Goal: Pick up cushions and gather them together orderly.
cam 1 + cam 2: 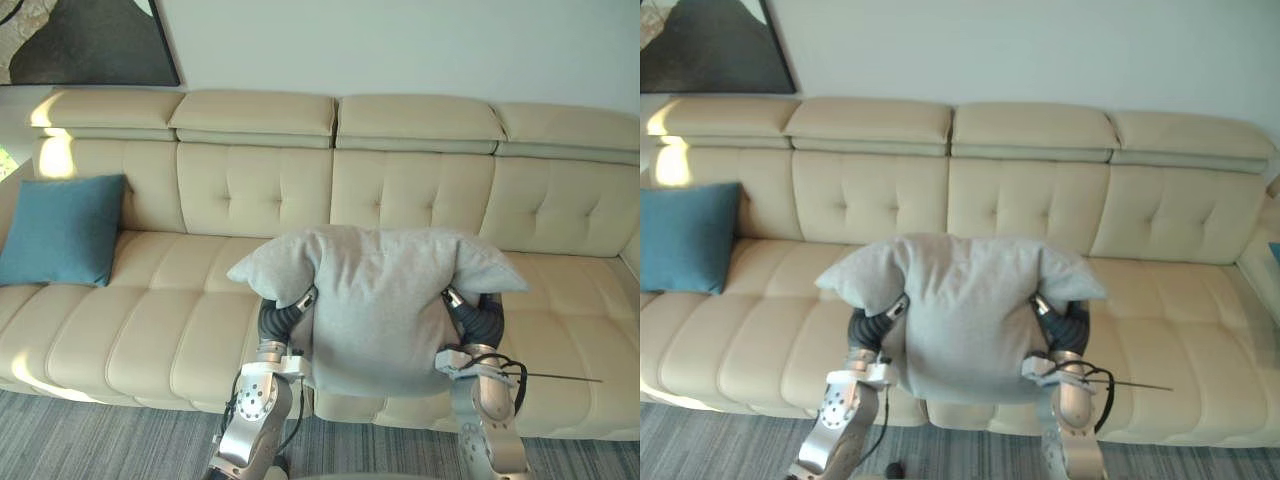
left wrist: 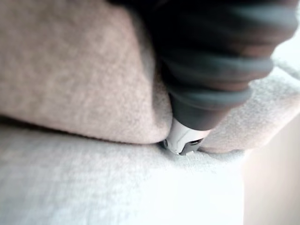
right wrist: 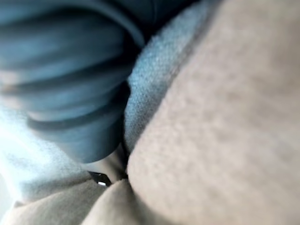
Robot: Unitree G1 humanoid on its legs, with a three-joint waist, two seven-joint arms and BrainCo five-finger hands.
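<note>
1. One cream sofa (image 1: 400,200) stands along the wall. It has four tufted back sections and four headrests (image 1: 253,112) in a row on top.
2. One grey striped carpet (image 1: 100,440) lies in front of the sofa's front edge.
3. There are three cushions, one of them a blue one only partly in view at the sofa's right end. The largest-looking one is the grey cushion (image 1: 375,310), held upright before the middle of the sofa's front edge, between the two hands. Its two upper corners flop outward over the wrists. Whether its lower edge touches the seat cannot be told.
4. One dark framed picture (image 1: 85,40) hangs on the wall above the sofa's left end.
5. The second cushion is a blue cushion (image 1: 62,230). It leans upright against the backrest at the sofa's left end, well apart from the grey one.
6. Two hands are on the grey cushion.
   - The left hand (image 1: 280,316) presses into its left side, with the cloth bunched around the ribbed cover.
   - The right hand (image 1: 470,312) presses into its right side in the same way.
   - The fingers of both are buried in the fabric, so I cannot tell whether they are spread, together or pinching.
</note>
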